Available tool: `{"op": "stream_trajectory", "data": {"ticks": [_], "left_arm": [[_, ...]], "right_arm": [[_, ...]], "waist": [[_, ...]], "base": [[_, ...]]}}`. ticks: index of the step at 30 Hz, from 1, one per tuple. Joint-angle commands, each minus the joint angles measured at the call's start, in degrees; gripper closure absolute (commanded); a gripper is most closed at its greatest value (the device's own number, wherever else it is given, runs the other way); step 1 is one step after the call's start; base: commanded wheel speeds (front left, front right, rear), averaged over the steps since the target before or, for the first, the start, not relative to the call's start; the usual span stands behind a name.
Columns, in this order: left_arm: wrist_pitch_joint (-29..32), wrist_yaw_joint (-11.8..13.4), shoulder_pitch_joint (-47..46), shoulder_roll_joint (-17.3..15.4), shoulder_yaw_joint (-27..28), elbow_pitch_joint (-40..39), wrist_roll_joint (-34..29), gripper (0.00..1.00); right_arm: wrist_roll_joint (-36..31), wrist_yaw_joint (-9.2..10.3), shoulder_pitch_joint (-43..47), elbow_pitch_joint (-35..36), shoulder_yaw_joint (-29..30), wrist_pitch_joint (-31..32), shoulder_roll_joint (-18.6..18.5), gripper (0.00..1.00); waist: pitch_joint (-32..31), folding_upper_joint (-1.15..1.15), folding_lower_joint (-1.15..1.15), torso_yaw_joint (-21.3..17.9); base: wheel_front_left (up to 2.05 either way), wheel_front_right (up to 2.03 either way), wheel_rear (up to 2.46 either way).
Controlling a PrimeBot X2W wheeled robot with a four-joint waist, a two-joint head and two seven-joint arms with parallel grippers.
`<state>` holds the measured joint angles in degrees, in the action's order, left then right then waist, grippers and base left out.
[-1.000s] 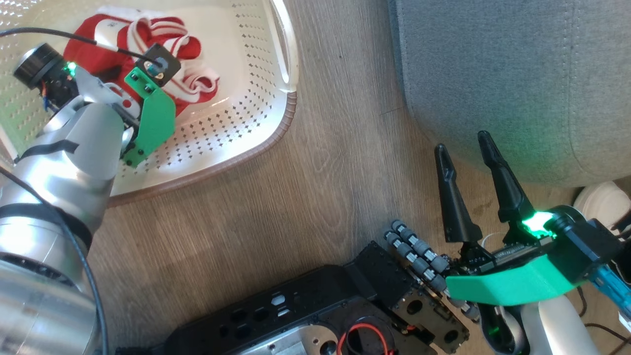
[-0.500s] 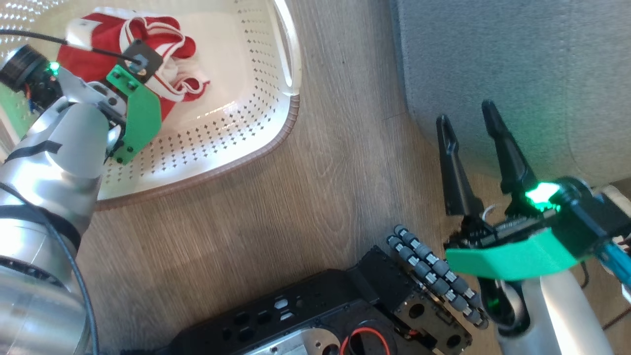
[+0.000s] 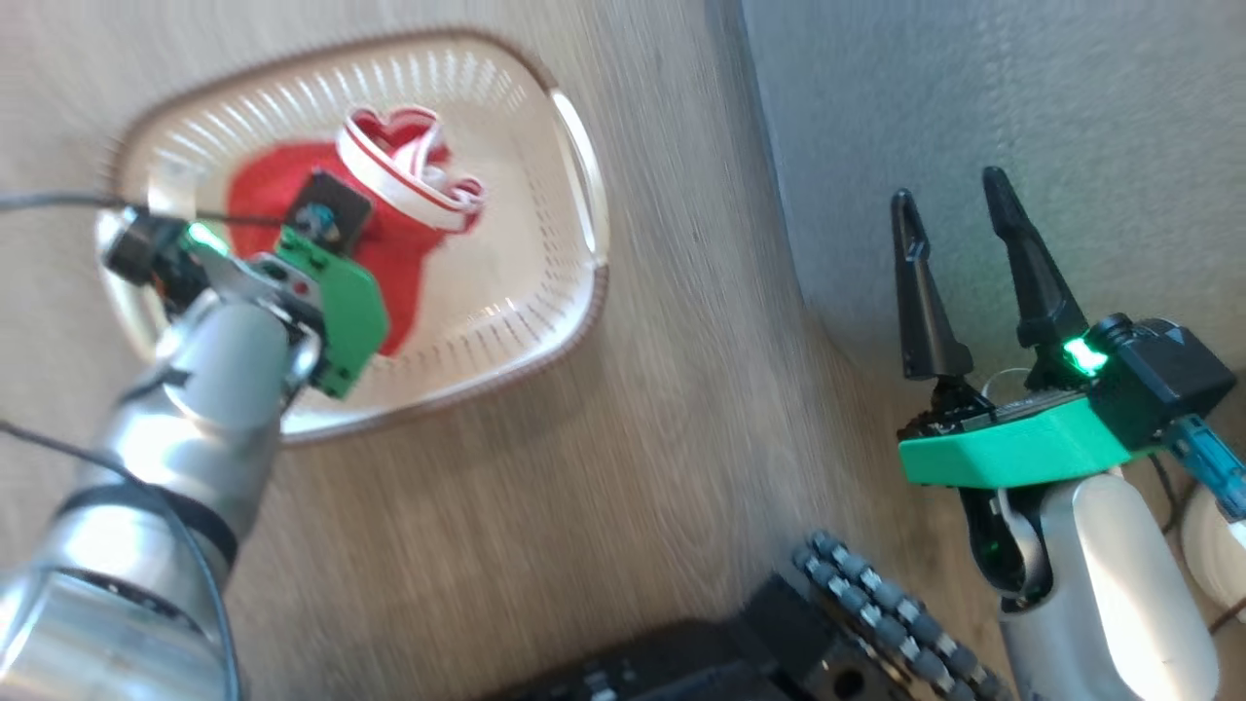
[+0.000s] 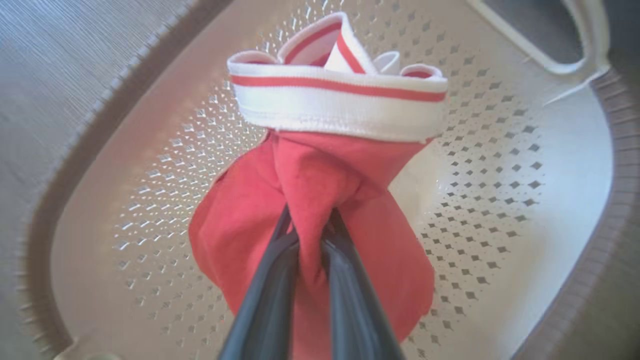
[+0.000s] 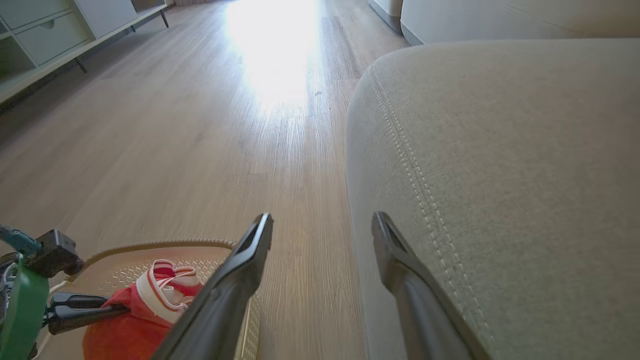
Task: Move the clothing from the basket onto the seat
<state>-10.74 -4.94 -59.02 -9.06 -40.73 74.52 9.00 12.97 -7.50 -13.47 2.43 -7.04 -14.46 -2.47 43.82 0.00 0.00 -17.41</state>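
Our head view is smeared, and the grey seat [image 3: 973, 117] runs off its edge. The red clothing [image 4: 310, 175] hangs over the basket [image 3: 526, 312]; one garment or two, we cannot tell. Our left gripper [image 4: 310, 215] is pinched tight on a bunched fold of it; our right gripper [image 3: 949, 190] gapes wide, empty, by the seat's corner. Wood-grain floor [image 5: 200, 125], pale cabinet [image 5: 50, 30] beyond.

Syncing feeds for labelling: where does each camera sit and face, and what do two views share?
Head: on the head, facing down at basket and seat; left forearm and right gripper show.
Left wrist: looks along left gripper into basket, shut on red garment.
Right wrist: low, along floor beside seat; its open gripper.
Shared: basket and garment.
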Motion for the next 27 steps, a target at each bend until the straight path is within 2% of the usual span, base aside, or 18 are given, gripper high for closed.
{"op": "stream_trajectory", "data": {"ticks": [1, 7, 14, 15, 17, 23, 27], "left_arm": [[-2.01, -0.28, 1.30, 0.05, 1.64, -1.01, 1.35, 1.00], [-4.17, -0.31, 5.05, 2.52, 3.99, -5.51, 4.61, 1.00], [-4.24, 2.29, 11.90, 1.75, 10.10, -24.32, 6.73, 1.00], [-4.24, 2.29, 11.90, 1.75, 10.10, -24.32, 6.73, 1.00], [-4.24, 2.98, 13.98, 1.76, 12.23, -29.34, 6.89, 1.00], [-4.25, 4.86, 21.03, 2.07, 18.92, -44.51, 5.84, 1.00], [-4.25, 5.02, 26.37, 3.05, 22.25, -54.49, 4.43, 1.00]], "right_arm": [[-0.98, 0.01, 1.23, 0.40, 0.05, -0.54, -0.41, 0.00], [-3.17, 0.01, 2.06, -3.28, 1.66, -0.54, -0.41, 0.00], [-3.67, 0.01, 4.28, -6.68, 2.04, -0.54, -0.41, 0.00], [-3.67, 0.01, 4.28, -6.68, 2.04, -0.54, -0.41, 0.00], [-3.78, 0.01, 5.12, -7.52, 2.08, -0.54, -0.41, 0.00], [-3.98, 0.01, 7.67, -9.44, 1.93, -0.54, -0.41, 0.00], [-3.80, 0.01, 9.42, -10.09, 2.08, -0.54, -0.41, 0.00]], "waist": [[-8.51, 0.00, 0.00, 3.97], [-18.69, 0.00, 0.00, 8.30], [-28.99, 0.00, 0.00, 11.75], [-28.99, 0.00, 0.00, 11.75], [-31.69, 0.00, 0.00, 12.61], [-38.58, 0.00, 0.00, 14.13], [-41.87, 0.00, 0.00, 15.13]], "base": [[0.00, 0.00, 0.00], [0.00, 0.00, 0.00], [0.00, 0.00, 0.00], [0.00, 0.00, 0.00], [0.00, 0.00, 0.00], [0.00, 0.00, 0.00], [0.00, 0.00, 0.00]]}}
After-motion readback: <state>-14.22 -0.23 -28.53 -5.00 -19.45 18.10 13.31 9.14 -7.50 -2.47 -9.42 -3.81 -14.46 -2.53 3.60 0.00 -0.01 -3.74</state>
